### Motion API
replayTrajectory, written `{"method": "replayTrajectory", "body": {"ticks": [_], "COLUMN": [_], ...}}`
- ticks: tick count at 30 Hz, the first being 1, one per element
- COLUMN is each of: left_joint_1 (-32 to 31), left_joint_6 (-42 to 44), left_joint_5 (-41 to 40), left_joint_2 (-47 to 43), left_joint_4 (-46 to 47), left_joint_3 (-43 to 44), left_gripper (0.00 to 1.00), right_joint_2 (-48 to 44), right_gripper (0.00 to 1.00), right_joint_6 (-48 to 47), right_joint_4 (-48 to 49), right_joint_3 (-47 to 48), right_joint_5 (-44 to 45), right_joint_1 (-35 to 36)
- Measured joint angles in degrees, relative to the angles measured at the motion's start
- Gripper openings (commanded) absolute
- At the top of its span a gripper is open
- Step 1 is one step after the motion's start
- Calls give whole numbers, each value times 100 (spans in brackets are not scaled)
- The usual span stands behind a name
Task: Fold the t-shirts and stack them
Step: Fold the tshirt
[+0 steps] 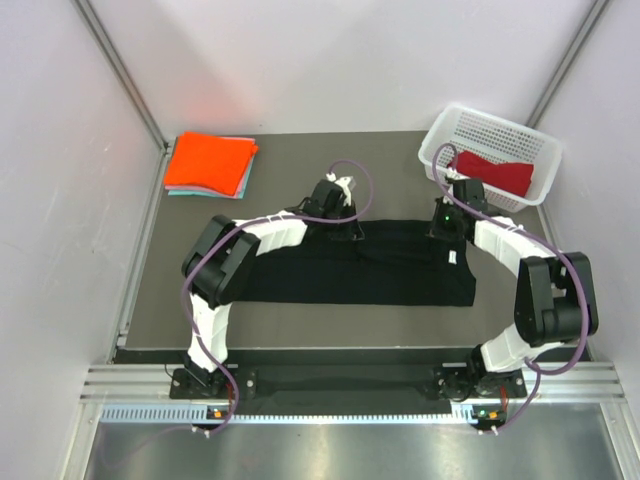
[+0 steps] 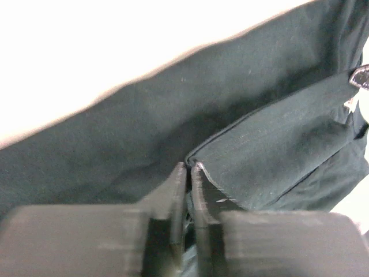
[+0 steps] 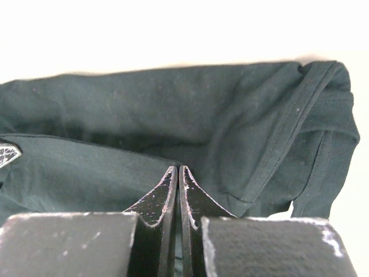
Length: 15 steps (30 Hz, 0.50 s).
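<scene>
Top external: clenched on the far edge of the black t-shirt, left pincer and right pincer; folded orange t-shirt at far-left corner of the counter.

Table: the large t-shirt lies across the middle, left to right. My left gripper sits at its far edge, left of centre. My right gripper is at the same edge, near the right end. Far left corner: the upper folded t-shirt lies on the lower folded t-shirt. Far right corner: the mesh basket, with the basket t-shirt lying in it.
</scene>
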Motion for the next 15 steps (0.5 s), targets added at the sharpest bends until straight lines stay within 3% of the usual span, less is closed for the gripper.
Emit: {"method": "replayTrajectory", "body": {"ticks": [5, 6, 7, 8, 12, 15], "left_joint_1": [0, 0, 0, -13, -63, -166], "left_joint_6": [105, 140, 175, 234, 372, 332], "left_joint_5": [-280, -393, -490, -610, -745, -455], "left_joint_2": [0, -4, -15, -52, -282, -527], "left_joint_4": [-168, -205, -249, -339, -649, -549], "left_joint_3": [229, 264, 278, 280, 278, 210], "left_gripper": [26, 28, 29, 29, 30, 29], "right_joint_2": [22, 72, 92, 114, 42, -254], "right_gripper": [13, 25, 25, 34, 37, 29], "right_joint_6": [35, 42, 55, 70, 192, 271], "right_joint_4": [42, -42, -76, -192, -557, -776], "right_joint_3": [22, 96, 136, 225, 509, 507], "right_joint_5": [127, 188, 223, 293, 487, 485], "right_joint_1": [0, 0, 0, 0, 37, 83]}}
